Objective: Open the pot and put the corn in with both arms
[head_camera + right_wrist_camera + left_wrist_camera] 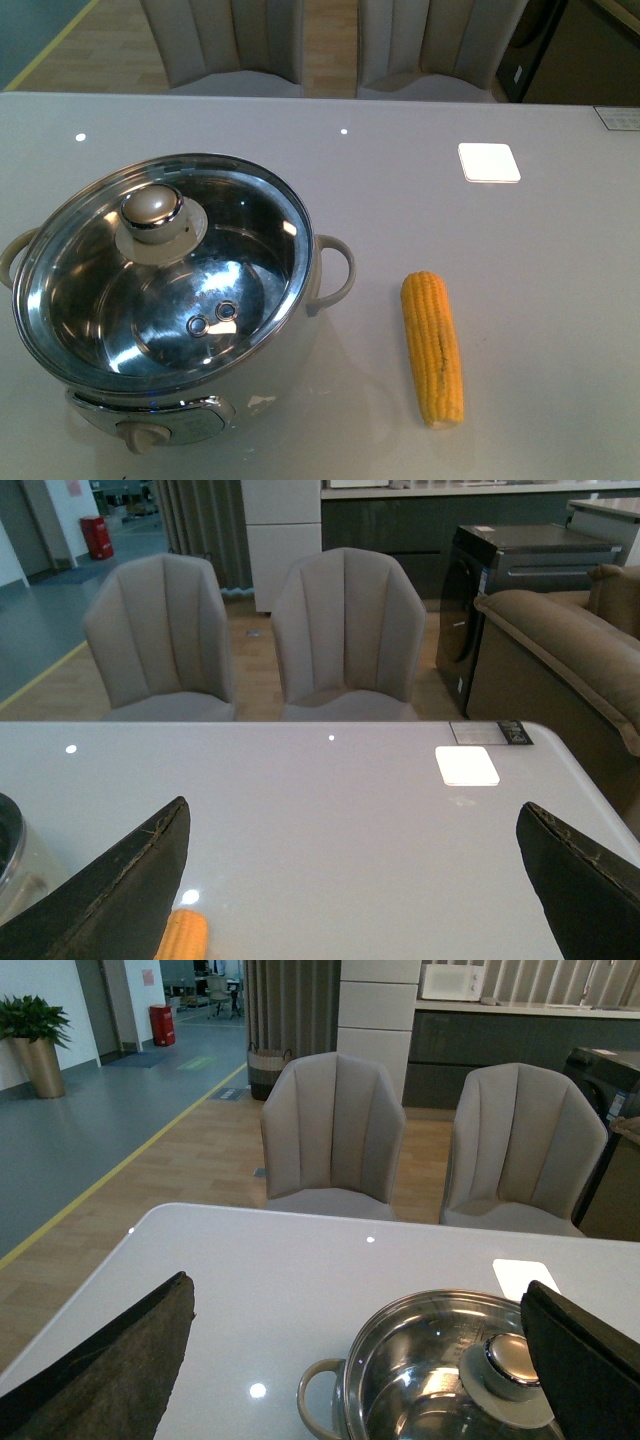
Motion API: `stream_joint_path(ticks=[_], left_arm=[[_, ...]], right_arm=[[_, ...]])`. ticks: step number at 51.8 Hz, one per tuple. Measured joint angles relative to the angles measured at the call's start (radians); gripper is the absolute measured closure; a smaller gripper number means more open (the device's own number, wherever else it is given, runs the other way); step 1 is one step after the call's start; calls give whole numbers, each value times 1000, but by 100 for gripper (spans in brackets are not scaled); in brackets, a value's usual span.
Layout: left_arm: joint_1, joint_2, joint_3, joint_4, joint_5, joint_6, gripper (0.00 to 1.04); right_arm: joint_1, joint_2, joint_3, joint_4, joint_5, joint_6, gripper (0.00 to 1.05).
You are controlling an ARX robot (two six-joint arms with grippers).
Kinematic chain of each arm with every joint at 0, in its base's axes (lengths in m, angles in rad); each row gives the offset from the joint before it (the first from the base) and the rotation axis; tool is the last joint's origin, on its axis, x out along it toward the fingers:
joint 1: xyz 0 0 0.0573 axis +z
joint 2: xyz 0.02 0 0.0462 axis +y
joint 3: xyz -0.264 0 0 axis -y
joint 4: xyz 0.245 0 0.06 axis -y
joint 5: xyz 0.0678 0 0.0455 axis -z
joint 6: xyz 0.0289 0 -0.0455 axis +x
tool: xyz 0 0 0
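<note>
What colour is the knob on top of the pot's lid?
Shiny silver on a cream base. The lid knob shows best in the front view.

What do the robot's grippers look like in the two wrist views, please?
Both the left gripper and right gripper have flat, dark charcoal-black fingers that taper to points, with a matte, felt-like surface. The right gripper's edges look slightly frayed. No cables or markings show.
</note>
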Motion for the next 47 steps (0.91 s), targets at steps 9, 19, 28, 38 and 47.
stream_joint_path(ticks=[9,19,28,38,47], left_arm=[[0,0,0,0,0,0,7],[0,0,0,0,0,0,7],[0,0,0,0,0,0,7],[0,0,0,0,0,0,7],[-173,224,105,-302,-568,-118,7]], right_arm=[[0,0,0,0,0,0,9],[0,0,0,0,0,0,9],[0,0,0,0,0,0,9],[0,0,0,0,0,0,9],[0,0,0,0,0,0,9]])
